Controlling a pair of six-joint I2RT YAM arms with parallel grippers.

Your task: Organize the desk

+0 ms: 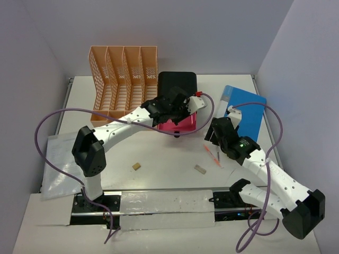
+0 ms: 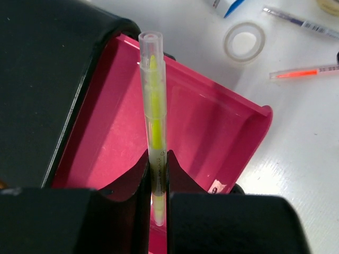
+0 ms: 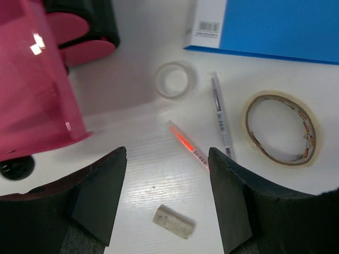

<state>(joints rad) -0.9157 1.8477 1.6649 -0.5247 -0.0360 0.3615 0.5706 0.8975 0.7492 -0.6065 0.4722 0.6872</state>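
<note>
Beneath both arms, the white desk [image 1: 159,159] carries a pink drawer [image 2: 212,121]; over it the left pincer [image 2: 157,182] clamps a yellow highlighter [image 2: 153,106], print unreadable. The right pincer [image 3: 167,159] gapes wide above an orange pen [image 3: 188,145], near a barcoded blue folder [image 3: 275,26].

Bright even light; soft shadows on desk [image 3: 139,123]; glare on pink drawer [image 3: 37,43]

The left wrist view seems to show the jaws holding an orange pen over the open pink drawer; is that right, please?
Not quite: the pen is yellow, not orange, as the left wrist view shows. The left gripper does hold it in its jaws over the open pink drawer.
</note>
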